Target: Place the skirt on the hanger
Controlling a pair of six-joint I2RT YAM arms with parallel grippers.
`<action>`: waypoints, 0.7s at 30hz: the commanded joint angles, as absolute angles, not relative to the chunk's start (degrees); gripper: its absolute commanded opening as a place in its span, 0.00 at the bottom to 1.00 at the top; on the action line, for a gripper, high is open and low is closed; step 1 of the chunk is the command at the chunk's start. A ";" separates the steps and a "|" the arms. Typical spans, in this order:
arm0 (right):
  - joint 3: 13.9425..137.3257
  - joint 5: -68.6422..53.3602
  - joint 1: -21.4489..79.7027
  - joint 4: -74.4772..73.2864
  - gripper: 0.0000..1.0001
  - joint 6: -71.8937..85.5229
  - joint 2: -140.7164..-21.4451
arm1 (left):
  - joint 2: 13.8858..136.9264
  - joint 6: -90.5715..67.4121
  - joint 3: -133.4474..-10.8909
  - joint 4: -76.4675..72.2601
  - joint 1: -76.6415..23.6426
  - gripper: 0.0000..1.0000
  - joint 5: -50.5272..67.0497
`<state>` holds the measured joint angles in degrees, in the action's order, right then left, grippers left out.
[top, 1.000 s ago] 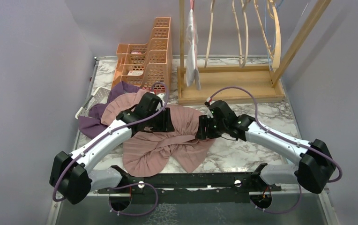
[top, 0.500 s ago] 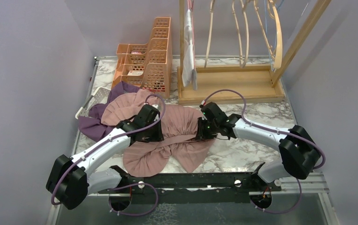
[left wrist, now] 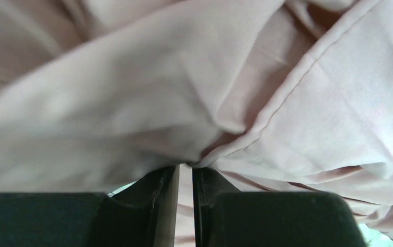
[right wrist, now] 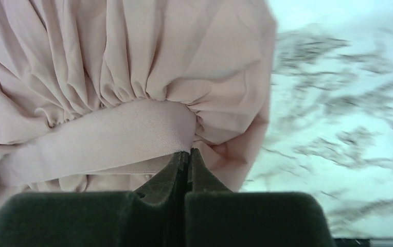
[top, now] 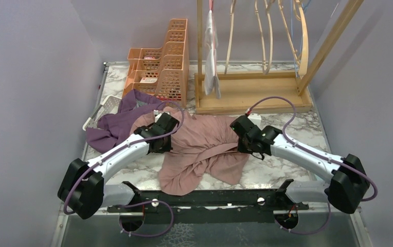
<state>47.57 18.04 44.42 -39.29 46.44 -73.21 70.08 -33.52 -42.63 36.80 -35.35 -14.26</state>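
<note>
Pinching, left gripper [left wrist: 185, 172]: jaws almost together, only a thin slit between them, clamped on a fold of the skirt [left wrist: 132, 92] right at the tips.
Left wrist view: filled with loose pink cloth; stitched hem seam [left wrist: 287, 98] running diagonally up to the right of the tips.
Pinching, right gripper [right wrist: 188, 157]: jaws pressed tight with no gap visible, clamped on the lower edge of the waistband [right wrist: 107, 141].
Right wrist view: smooth band curving left from the tips, gathered pleats fanning above it, marble table [right wrist: 338, 103] bare to the right.
Skirt position: crumpled flat on the table between the two arms, stretched across from one gripper to the other, one lobe trailing toward the near edge; not on any hanger.
Left of skirt: purple garment [top: 114, 126] bunched on the table, touching the skirt's left edge; exact overlap unclear.
Far left: white basket [top: 104, 108] tilted at the table edge, partly under the purple garment.
Behind skirt: orange baskets [top: 166, 72] stacked in steps at the back left.
Back right: wooden rack [top: 251, 95] standing on the table, its base just beyond the skirt.
On rack: wooden hangers [top: 266, 31] dangling, well above and apart from the skirt; white cloth [top: 211, 51] dangling at the rack's left post.
</note>
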 commanded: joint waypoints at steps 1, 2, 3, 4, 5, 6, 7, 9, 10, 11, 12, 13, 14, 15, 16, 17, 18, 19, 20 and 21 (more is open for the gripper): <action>51.13 32.68 44.56 -53.45 0.01 53.32 -69.04 | 71.43 -31.84 -47.62 37.19 -35.24 0.18 -15.58; 52.05 33.72 44.48 -54.76 0.01 53.50 -68.32 | 71.41 -30.92 -48.68 36.89 -35.31 0.18 -14.08; 53.01 34.32 44.33 -56.05 0.01 53.53 -67.70 | 71.00 -30.24 -49.60 36.30 -35.37 0.19 -12.10; 54.21 34.35 44.21 -56.64 0.01 52.86 -67.03 | 70.31 -29.35 -50.32 35.42 -35.46 0.21 -9.40; 55.41 34.01 44.19 -56.76 0.01 51.74 -66.39 | 69.48 -28.48 -50.78 34.06 -35.83 0.25 -5.32; 56.88 33.16 44.13 -56.78 0.01 50.36 -65.91 | 68.47 -28.00 -51.02 32.59 -36.27 0.26 -2.41; 58.72 32.34 44.12 -57.11 0.01 48.90 -65.62 | 67.51 -27.77 -51.06 30.73 -36.93 0.27 0.37; 62.58 30.38 43.95 -57.57 0.01 46.94 -65.50 | 65.61 -27.94 -50.59 27.09 -38.94 0.32 3.71; 64.63 29.41 43.95 -57.65 0.01 46.01 -65.58 | 64.90 -28.17 -50.21 24.72 -40.02 0.34 4.68; 66.31 28.74 43.95 -57.85 0.01 45.41 -65.78 | 64.26 -28.44 -49.57 23.00 -41.18 0.36 5.13; 68.09 28.60 43.90 -58.33 0.01 45.10 -66.15 | 63.80 -28.87 -48.81 21.58 -42.20 0.39 5.34; 69.58 27.78 43.86 -58.76 0.01 44.92 -66.67 | 63.47 -29.24 -48.06 19.96 -43.30 0.41 5.69; 71.08 26.83 43.86 -59.42 0.01 44.91 -67.17 | 63.24 -29.49 -47.33 18.59 -44.47 0.43 5.97; 72.43 26.32 43.78 -59.98 0.01 44.89 -67.70 | 63.13 -29.81 -46.88 17.35 -45.89 0.46 5.93; 73.72 25.83 43.73 -60.59 0.01 45.02 -68.16 | 63.11 -29.98 -46.37 16.11 -47.56 0.49 5.89; 75.06 25.36 43.76 -61.28 0.01 45.27 -68.76 | 63.15 -30.10 -46.08 14.78 -49.24 0.51 5.48; 76.30 24.79 43.77 -61.76 0.01 45.38 -69.17 | 63.18 -30.28 -45.79 13.32 -51.36 0.53 4.74; 77.50 24.37 43.77 -62.39 0.01 45.54 -69.48 | 63.38 -30.16 -45.65 11.79 -53.50 0.55 3.83; 78.62 24.08 43.76 -62.92 0.01 45.80 -69.70 | 63.63 -30.35 -45.60 10.31 -55.79 0.56 2.51; 79.77 23.86 43.72 -63.35 0.01 45.95 -69.84 | 64.12 -30.49 -45.47 8.70 -57.86 0.56 1.02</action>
